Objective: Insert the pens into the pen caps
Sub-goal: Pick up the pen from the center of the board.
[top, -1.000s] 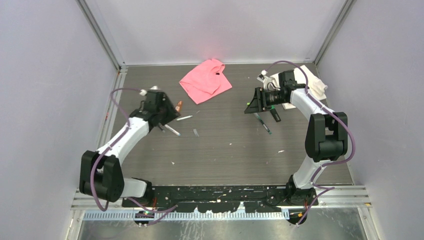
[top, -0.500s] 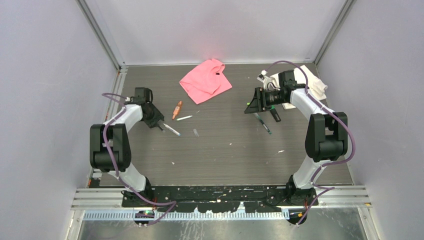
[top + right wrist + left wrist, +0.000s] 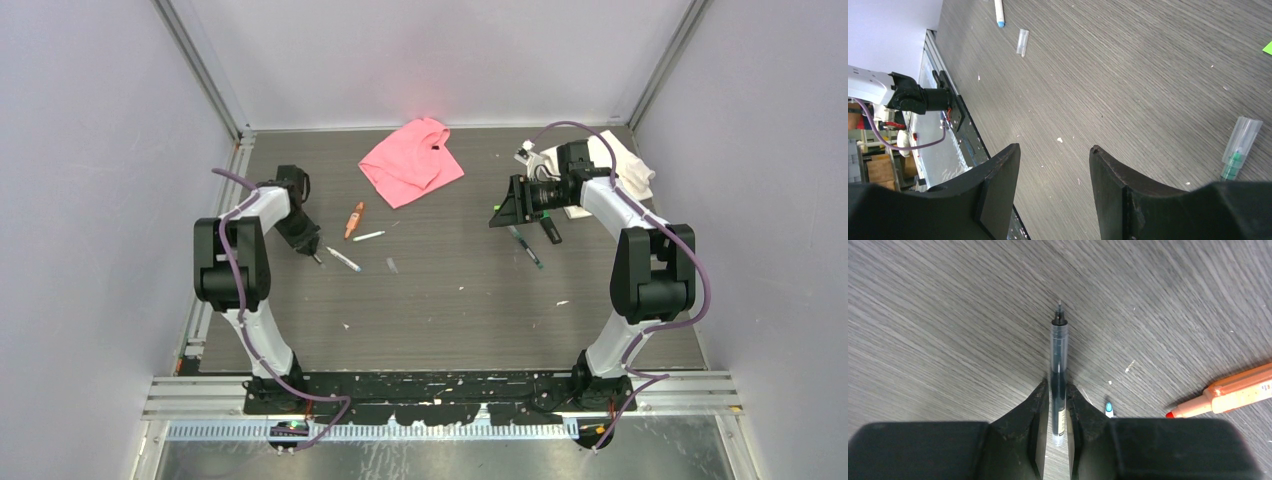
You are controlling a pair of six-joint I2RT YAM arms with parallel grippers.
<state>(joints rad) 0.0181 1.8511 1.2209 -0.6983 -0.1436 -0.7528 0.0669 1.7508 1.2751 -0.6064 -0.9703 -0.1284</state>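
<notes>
My left gripper (image 3: 1058, 387) is down on the table with its jaws closed against a dark clear-barrelled pen (image 3: 1058, 347), whose bare tip points away from me. An orange pen (image 3: 1233, 395) and a white pen's blue tip (image 3: 1108, 409) lie just to its right. From above, the left gripper (image 3: 312, 252) sits beside the white blue-tipped pen (image 3: 344, 260), the orange pen (image 3: 354, 220) and a small clear cap (image 3: 392, 265). My right gripper (image 3: 1055, 150) hovers open and empty; a green-tipped pen under a clear cap (image 3: 1240, 147) lies to its right.
A pink cloth (image 3: 411, 162) lies at the back centre and a white cloth (image 3: 620, 170) at the back right behind the right arm. Two dark pens (image 3: 525, 245) rest below the right gripper (image 3: 497, 215). White specks dot the tabletop.
The left arm has lowered to the table, and its jaws have narrowed onto the dark pen. The right arm has not moved.
</notes>
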